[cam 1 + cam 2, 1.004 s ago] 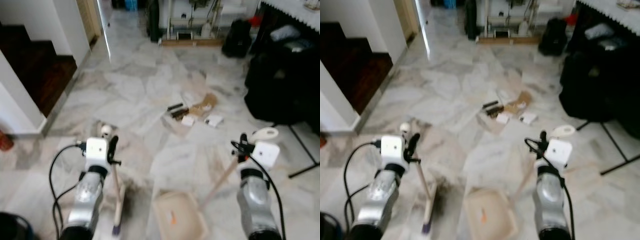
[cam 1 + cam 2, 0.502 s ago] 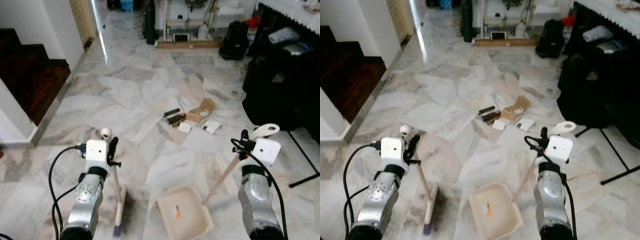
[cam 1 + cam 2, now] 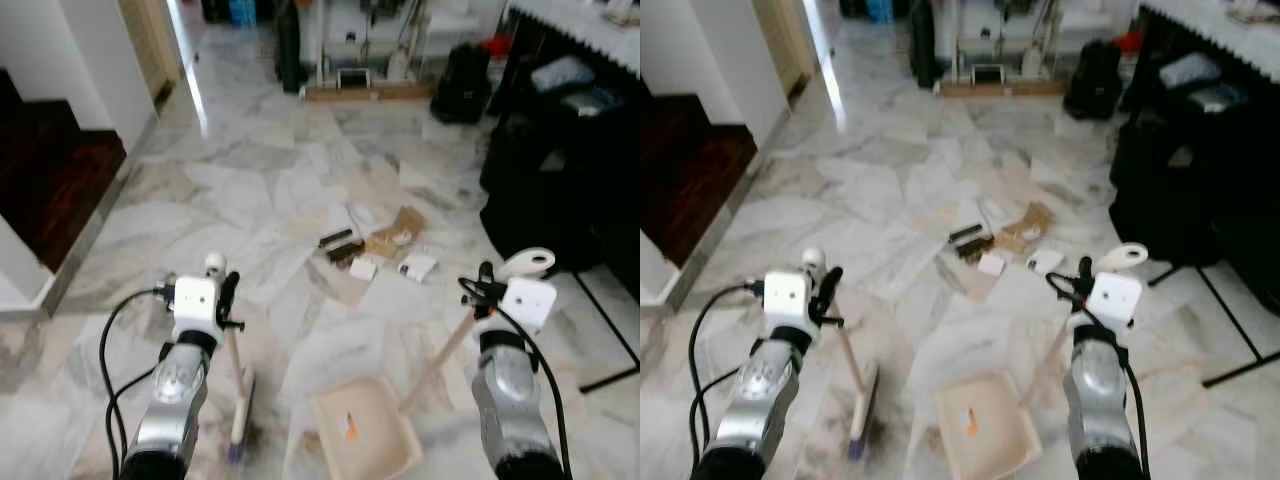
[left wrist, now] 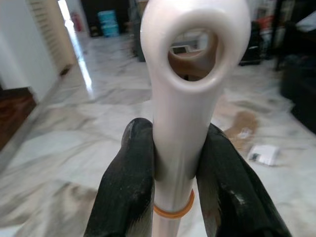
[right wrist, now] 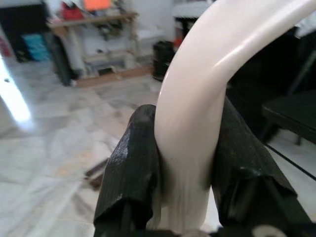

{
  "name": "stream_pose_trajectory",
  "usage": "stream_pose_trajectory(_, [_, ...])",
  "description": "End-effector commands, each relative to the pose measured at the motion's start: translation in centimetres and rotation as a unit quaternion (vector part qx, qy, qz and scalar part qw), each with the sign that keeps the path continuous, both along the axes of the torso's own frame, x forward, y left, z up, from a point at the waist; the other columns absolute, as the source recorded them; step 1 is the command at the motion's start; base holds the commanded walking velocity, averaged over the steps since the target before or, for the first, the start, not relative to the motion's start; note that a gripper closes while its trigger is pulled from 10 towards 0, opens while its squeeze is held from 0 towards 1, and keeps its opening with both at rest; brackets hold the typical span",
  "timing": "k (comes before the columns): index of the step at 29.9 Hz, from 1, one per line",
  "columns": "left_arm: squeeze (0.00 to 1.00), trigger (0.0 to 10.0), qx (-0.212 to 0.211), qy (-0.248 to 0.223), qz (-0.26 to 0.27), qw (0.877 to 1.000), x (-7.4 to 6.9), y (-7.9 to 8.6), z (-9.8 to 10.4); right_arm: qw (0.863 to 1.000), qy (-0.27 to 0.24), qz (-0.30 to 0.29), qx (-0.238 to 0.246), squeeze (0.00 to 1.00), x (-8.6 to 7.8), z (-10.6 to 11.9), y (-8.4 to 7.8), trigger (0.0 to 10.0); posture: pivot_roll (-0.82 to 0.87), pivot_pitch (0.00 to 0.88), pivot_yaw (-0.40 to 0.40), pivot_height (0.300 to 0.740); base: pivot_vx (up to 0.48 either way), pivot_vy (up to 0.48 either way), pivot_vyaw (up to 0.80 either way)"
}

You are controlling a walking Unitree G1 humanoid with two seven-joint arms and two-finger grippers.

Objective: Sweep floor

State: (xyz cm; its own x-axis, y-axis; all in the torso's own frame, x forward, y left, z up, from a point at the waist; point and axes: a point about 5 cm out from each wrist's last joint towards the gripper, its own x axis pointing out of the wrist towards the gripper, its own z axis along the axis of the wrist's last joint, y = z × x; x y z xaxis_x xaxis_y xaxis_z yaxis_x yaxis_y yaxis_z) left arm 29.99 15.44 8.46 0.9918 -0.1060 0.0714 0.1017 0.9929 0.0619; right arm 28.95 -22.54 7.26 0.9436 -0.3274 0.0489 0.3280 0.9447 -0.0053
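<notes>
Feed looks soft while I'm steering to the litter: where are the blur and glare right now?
Both eye views are slightly motion-blurred; the scattered cardboard and paper litter lacks sharp edges. A bright window-glare streak washes out the marble floor near the doorway. Left wrist view: the cream broom handle in the left claw is sharp, background soft. Right wrist view: the white dustpan handle in the right claw is fairly sharp, with the room behind blurred.

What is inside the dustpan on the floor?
Inside the cream dustpan lies one small orange bit; the rest of its tray looks bare. Its near end is cut off by the picture edge.
</notes>
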Motion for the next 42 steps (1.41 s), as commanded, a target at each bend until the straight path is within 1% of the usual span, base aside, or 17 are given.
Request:
stream_pose_trajectory(1, [0.0, 10.0, 0.002, -0.02, 0.002, 1.0, 0.28, 0.48, 0.88, 1.0, -0.027, 0.012, -0.003, 0.0, 0.83, 1.3, 0.75, 10.0, -0.03, 0.0, 0.009, 0.74, 0.352, 0.0, 0.0])
stream_pose_trajectory(8, [0.0, 10.0, 0.001, -0.022, 0.003, 1.0, 0.24, 0.44, 0.87, 1.0, -0.027, 0.014, -0.003, 0.0, 0.91, 1.3, 0.81, 10.0, -0.03, 0.0, 0.005, 0.74, 0.348, 0.0, 0.0])
stream_pose_trajectory(14, [0.0, 10.0, 0.001, -0.027, -0.002, 1.0, 0.51, 0.25, 1.26, 0.999, -0.034, 0.018, -0.003, 0.0, 1.28, 1.75, 0.98, 10.0, -0.04, 0.0, 0.011, 0.74, 0.347, 0.0, 0.0])
stream_pose_trajectory(18, [0.0, 10.0, 0.001, -0.023, -0.003, 1.0, 0.24, 0.22, 0.93, 0.999, -0.028, 0.014, -0.003, 0.0, 0.91, 1.37, 0.89, 10.0, -0.04, 0.0, 0.011, 0.74, 0.348, 0.0, 0.0])
stream_pose_trajectory(42, [0.0, 10.0, 0.0, -0.025, -0.003, 1.0, 0.4, 0.21, 1.13, 0.999, -0.027, 0.019, -0.002, 0.0, 1.12, 1.45, 1.11, 10.0, -0.03, 0.0, 0.007, 0.74, 0.347, 0.0, 0.0])
